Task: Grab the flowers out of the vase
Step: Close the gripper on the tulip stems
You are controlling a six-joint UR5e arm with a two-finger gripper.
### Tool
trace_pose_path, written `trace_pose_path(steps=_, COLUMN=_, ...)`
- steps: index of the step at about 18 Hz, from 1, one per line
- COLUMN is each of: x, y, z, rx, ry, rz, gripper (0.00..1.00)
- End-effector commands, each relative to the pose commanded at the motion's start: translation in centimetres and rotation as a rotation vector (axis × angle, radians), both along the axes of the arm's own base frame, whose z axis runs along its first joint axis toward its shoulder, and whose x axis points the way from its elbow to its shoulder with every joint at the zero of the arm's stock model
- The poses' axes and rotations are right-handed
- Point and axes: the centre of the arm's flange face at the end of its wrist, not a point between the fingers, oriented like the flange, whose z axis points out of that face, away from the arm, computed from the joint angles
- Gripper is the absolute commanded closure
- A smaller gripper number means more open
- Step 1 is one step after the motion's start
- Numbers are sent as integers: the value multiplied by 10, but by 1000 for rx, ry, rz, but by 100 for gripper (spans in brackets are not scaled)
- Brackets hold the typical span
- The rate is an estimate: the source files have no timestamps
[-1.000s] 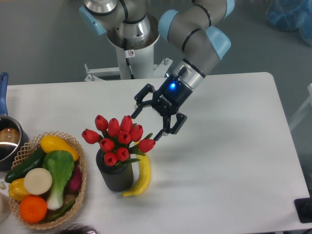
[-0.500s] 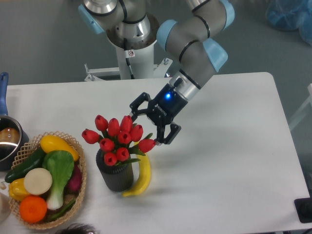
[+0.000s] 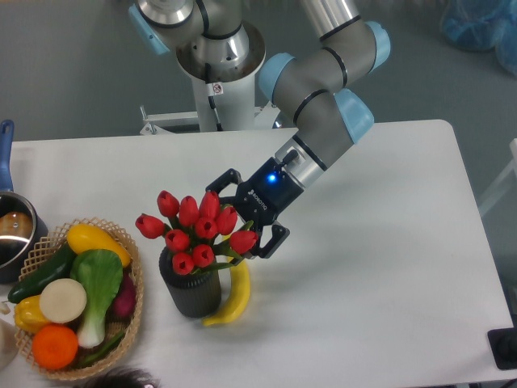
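The flowers (image 3: 192, 229), a bunch of red tulip buds with green leaves, stand in the dark ribbed vase (image 3: 191, 289) left of the table's middle. My gripper (image 3: 240, 213) is open at the bunch's right side. Its far finger (image 3: 220, 182) is by the topmost buds and its near finger (image 3: 269, 242) is by the rightmost bud. The jaws reach around the right edge of the bunch. Whether either finger touches a bud I cannot tell.
A banana (image 3: 233, 294) leans against the vase's right side. A wicker basket (image 3: 134, 284) of vegetables and fruit sits at the left, with a pot (image 3: 14, 234) behind it. The robot's base (image 3: 218, 89) stands at the far table edge.
The open gripper has moved left and down toward the flowers, from a short way to their right to the right edge of the bunch. Flowers and vase have not moved.
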Motion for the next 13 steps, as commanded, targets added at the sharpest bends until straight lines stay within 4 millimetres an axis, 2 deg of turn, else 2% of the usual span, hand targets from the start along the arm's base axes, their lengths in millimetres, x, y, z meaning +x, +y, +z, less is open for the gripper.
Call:
trace_pose_path(steps=4, x=1, y=5, z=-9, rx=1, ry=-22, rz=-7, gripper=0)
trace_pose_path(steps=11, x=0, y=13, z=-5, rx=21, ry=-28, rz=-16, gripper=0)
trace_pose_path(steps=13, x=-3, y=20, z=-2, rx=49, ry=-37, rz=-25, gripper=0)
